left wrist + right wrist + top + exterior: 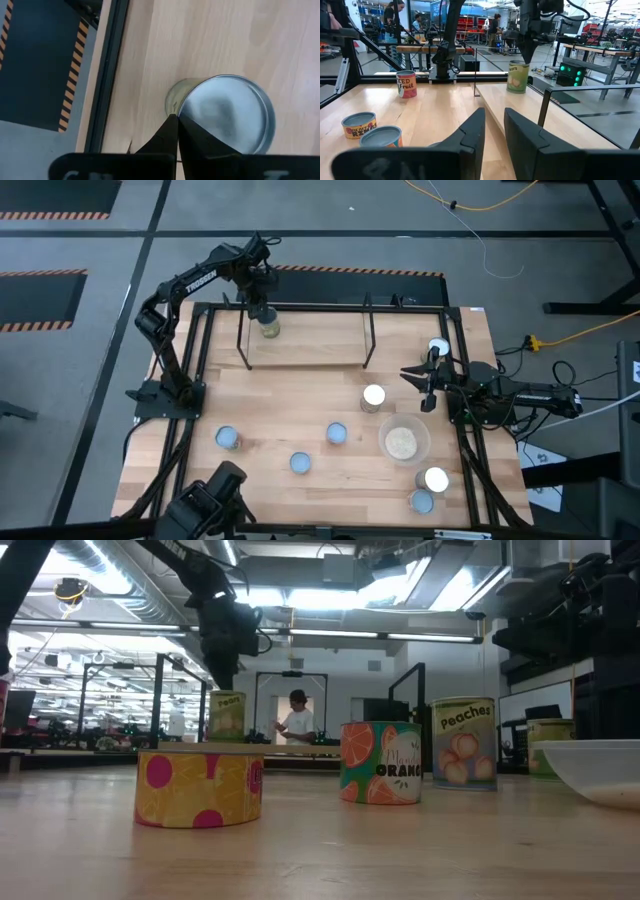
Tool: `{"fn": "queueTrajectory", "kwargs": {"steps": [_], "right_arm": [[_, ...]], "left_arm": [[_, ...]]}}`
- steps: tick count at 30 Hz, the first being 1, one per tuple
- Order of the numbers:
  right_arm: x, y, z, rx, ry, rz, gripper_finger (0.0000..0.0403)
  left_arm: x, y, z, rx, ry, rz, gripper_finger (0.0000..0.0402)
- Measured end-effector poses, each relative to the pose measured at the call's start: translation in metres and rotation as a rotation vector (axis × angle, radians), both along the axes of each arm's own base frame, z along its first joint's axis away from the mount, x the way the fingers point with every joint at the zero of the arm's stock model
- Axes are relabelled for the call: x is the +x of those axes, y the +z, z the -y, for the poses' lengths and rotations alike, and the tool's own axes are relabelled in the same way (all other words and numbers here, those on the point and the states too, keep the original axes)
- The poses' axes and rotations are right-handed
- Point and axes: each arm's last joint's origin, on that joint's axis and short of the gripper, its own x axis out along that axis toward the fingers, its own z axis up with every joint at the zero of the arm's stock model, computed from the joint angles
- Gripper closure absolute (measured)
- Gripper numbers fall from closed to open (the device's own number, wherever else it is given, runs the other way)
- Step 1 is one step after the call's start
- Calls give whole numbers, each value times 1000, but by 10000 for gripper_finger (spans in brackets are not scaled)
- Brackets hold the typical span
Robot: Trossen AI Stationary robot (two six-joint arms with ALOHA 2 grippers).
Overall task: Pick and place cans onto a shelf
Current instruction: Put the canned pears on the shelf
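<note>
Wooden board of the shelf [300, 348] carries a single can so far, the pears can [269, 328], standing upright near its left end. The left claw [262, 311] sits directly above that can; in the left wrist view its fingertips [174, 131] are pinched together on the can's rim, one each side of it, so the can is still gripped. If that claw drifts sideways as it rises, a finger could clip the lid and tip the can off the shelf's back edge.

Further right, three blue-topped cans [228, 438] lie across the desk [280, 410], then a shiny-topped can [373, 396] just beside the clear bowl of grains [403, 442]. The right claw [428, 380] waits near the desk's right edge, fingers slightly parted and holding nothing. Reaching for that shiny can, it could nudge the bowl or the can [438, 348] behind it.
</note>
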Motion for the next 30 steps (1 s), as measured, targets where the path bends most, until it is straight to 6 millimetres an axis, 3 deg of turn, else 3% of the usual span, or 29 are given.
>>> {"fn": "queueTrajectory", "kwargs": {"steps": [13,30], "right_arm": [[0,0,0,0,0,0,325],[0,0,0,0,0,0,325]], "left_arm": [[5,2,-5,102,14,-18,368],[6,2,-5,95,40,-13,333]]}}
